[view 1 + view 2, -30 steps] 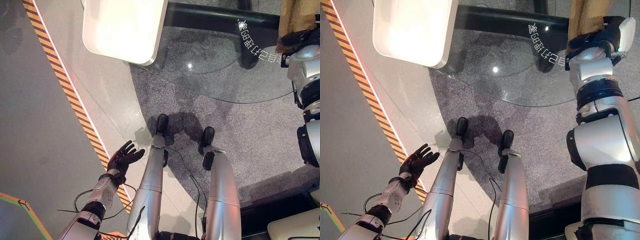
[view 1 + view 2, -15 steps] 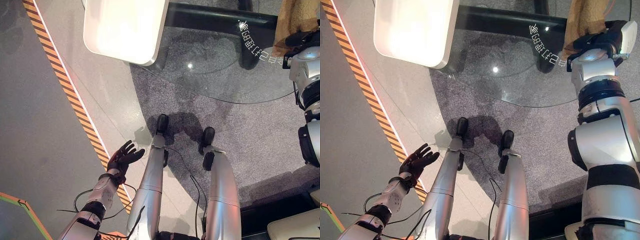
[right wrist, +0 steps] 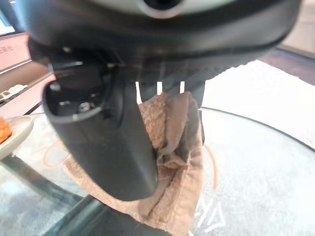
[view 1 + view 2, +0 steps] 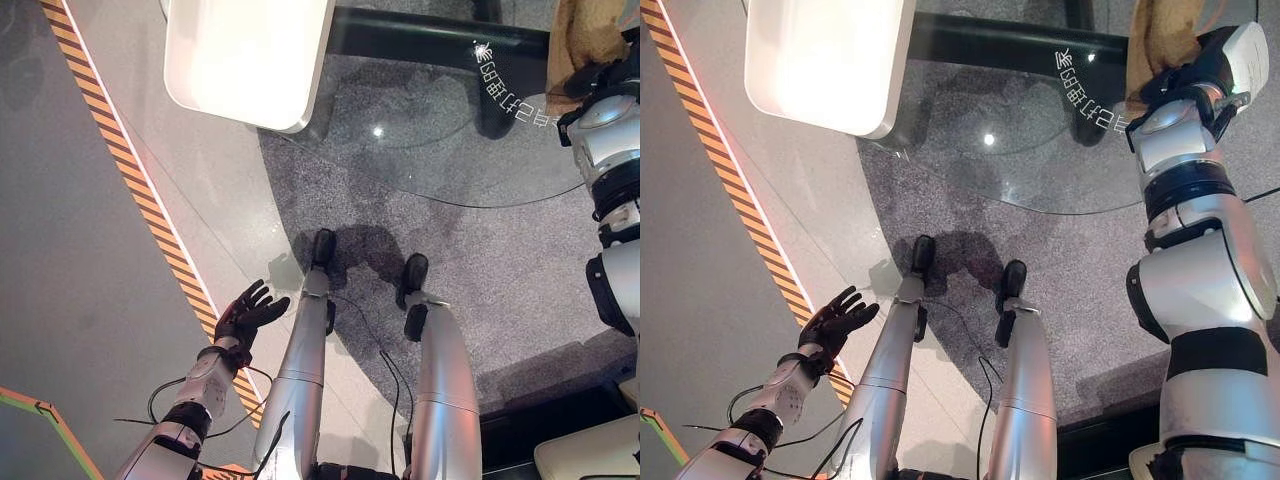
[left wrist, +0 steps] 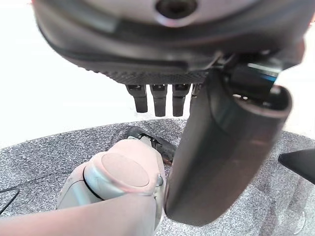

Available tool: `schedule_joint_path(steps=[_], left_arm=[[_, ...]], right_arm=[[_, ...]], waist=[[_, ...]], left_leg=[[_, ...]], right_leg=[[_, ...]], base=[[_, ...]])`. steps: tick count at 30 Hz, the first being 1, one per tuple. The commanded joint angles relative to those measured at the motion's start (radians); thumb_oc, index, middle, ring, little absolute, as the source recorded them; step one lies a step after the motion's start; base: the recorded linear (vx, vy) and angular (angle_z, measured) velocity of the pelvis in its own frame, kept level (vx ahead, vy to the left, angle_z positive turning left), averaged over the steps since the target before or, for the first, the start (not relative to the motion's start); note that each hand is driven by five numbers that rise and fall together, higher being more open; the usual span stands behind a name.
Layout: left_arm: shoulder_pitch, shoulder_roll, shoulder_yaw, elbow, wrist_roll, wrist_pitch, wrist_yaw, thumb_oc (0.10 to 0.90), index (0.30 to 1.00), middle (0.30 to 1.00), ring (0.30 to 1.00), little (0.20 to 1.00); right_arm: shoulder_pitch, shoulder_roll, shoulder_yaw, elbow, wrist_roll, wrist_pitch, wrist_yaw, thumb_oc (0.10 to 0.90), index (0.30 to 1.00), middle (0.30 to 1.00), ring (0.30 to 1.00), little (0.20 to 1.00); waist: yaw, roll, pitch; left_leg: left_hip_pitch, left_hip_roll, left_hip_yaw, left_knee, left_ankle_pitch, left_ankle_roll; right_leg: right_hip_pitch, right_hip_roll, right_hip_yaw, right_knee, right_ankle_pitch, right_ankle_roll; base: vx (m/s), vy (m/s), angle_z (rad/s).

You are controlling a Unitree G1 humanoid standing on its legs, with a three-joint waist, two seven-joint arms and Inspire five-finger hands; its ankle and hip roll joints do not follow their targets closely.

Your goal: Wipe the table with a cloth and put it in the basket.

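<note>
Here's the cloth (image 3: 172,147), a tan, nubbly terry towel, bunched into thick folds and hanging down in a loose flap over the round glass table (image 4: 1040,150). The right hand (image 4: 1200,70) has it clamped: in the right wrist view the fingers are curled into the folds from one side and the thumb presses in from the other, so the towel is squeezed between them. From the head views the cloth (image 4: 1160,40) shows at the far right edge of the glass, past the hand, with the silver-grey right arm reaching up toward it from the lower right. Down on the other side, the left hand (image 4: 248,312) hangs low beside the robot, above the orange-and-black striped floor line (image 4: 120,170), fingers pointing down, spread and relaxed, holding nothing. A white tray with rounded corners (image 4: 250,55) sits at the far left of the glass table
</note>
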Motion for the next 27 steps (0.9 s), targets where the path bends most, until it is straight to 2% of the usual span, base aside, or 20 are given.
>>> schedule_joint_path(steps=[1, 9, 27], left_arm=[[0.006, 0.034, -0.005, 0.03, -0.041, -0.016, -0.001, 0.8, 0.9, 0.9, 0.9, 0.9], [0.002, 0.014, -0.001, 0.034, -0.029, -0.03, 0.005, 0.8, 0.9, 0.9, 0.9, 0.9], [0.015, -0.009, 0.005, 0.009, -0.011, -0.039, 0.028, 0.8, 0.9, 0.9, 0.9, 0.9]], right_arm=[[0.009, 0.019, 0.088, -0.094, -0.069, -0.041, 0.09, 0.1, 0.3, 0.3, 0.3, 0.2], [0.052, 0.066, 0.096, -0.169, -0.106, -0.074, 0.121, 0.1, 0.3, 0.3, 0.3, 0.2], [0.093, 0.114, 0.122, -0.392, -0.19, -0.078, 0.147, 0.1, 0.3, 0.3, 0.3, 0.2]], waist=[[0.008, 0.03, -0.018], [0.008, 0.031, -0.018], [0.0, 0.032, -0.018]], left_leg=[[0.008, -0.056, 0.121, 0.044, -0.087, 0.116], [0.007, -0.059, 0.124, 0.04, -0.086, 0.116], [0.002, -0.06, 0.132, 0.037, -0.08, 0.114]], right_leg=[[0.033, 0.028, -0.069, -0.139, 0.078, -0.01], [0.031, 0.028, -0.072, -0.139, 0.073, -0.012], [0.024, 0.034, -0.07, -0.139, 0.071, -0.014]], base=[[0.0, 0.0, 0.0], [0.0, 0.0, 0.0], [0.0, 0.0, 0.0]])
